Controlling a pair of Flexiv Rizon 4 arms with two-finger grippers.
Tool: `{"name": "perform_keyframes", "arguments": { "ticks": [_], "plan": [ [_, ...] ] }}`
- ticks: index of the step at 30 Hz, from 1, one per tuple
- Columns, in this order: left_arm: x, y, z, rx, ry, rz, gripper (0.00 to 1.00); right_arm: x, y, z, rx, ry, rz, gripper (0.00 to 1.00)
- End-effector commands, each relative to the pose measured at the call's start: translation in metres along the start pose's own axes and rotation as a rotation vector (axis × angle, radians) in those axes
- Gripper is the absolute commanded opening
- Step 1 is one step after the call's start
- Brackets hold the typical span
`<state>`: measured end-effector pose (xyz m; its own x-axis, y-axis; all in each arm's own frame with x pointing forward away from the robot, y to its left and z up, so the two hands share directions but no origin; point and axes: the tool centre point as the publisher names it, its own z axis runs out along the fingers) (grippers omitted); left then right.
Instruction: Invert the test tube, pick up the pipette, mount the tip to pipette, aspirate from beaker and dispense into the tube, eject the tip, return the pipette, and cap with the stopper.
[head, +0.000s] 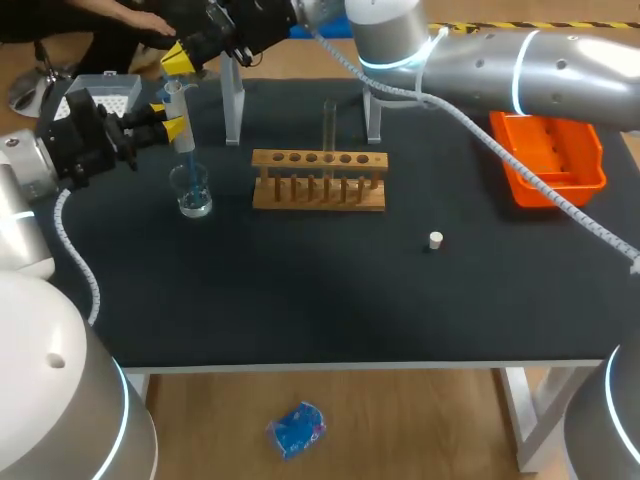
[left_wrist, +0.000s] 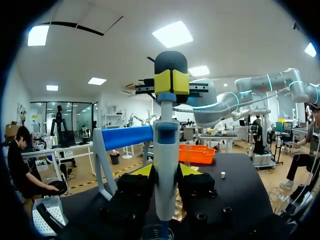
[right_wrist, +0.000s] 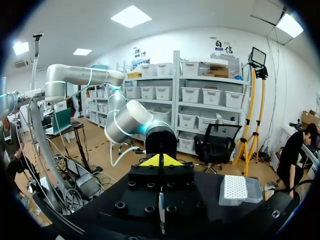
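While the left gripper (head: 167, 119) stands clamped on the pipette (head: 184, 143) from both sides, the pipette points down into the beaker (head: 192, 192), at 9 o'clock of the rack (head: 318, 196) — the right gripper (head: 178, 58), fingers together, sits on the pipette's top. The test tube (head: 329, 125) stands upright in the rack; the stopper (head: 435, 240) lies at 4 o'clock of it

Yellow tips on the left gripper (head: 170, 122), yellow on the right gripper (head: 178, 58) too. Pipette (head: 181, 125) is grey-white, turning blue lower down. Clear beaker (head: 191, 190), blue inside. Tan wooden rack (head: 318, 182), white stopper (head: 435, 240), bright orange bin (head: 548, 158), plain black table (head: 300, 295).
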<state>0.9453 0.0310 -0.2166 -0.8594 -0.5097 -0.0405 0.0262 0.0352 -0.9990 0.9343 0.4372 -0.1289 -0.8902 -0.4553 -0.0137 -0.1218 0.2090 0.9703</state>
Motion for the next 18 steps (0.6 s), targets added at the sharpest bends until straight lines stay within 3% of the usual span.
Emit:
{"name": "perform_keyframes", "arguments": {
  "ticks": [1, 18],
  "plan": [
    [0.0002, 0.0005, 0.0002, 0.002, -0.001, 0.002, 0.0, -0.0042, -0.0042, 0.0011, -0.007, 0.011, 0.001, 0.0],
    [0.0002, 0.0005, 0.0002, 0.002, -0.001, 0.002, 0.0, -0.0044, -0.01, 0.0031, -0.034, 0.006, 0.008, 0.0]
  ]
}}
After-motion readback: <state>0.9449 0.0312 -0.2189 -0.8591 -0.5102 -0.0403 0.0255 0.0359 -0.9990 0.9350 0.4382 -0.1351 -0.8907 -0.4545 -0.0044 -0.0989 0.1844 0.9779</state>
